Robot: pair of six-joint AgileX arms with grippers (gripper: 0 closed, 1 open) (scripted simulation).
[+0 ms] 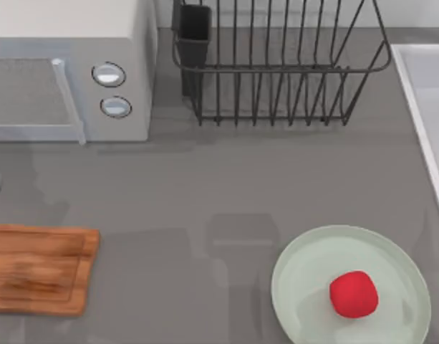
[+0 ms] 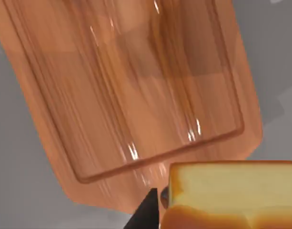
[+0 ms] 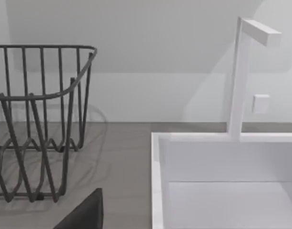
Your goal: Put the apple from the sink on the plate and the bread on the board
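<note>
while the apple [image 1: 354, 294] sits on the plate [image 1: 305, 265] at the bench's [image 1: 205, 186] near right, my left hand [image 2: 160, 202] hangs above the board [image 2: 136, 86] with the bread [image 2: 231, 195] right up against it, seemingly pinched, one dark finger [image 2: 146, 212] touching its side. the board lies at the bench's left edge [image 1: 40, 269], bare on top. my right hand looks toward the sink [image 3: 222, 181] and the dish rack [image 3: 36, 119]; i cannot tell how its fingers stand.
</note>
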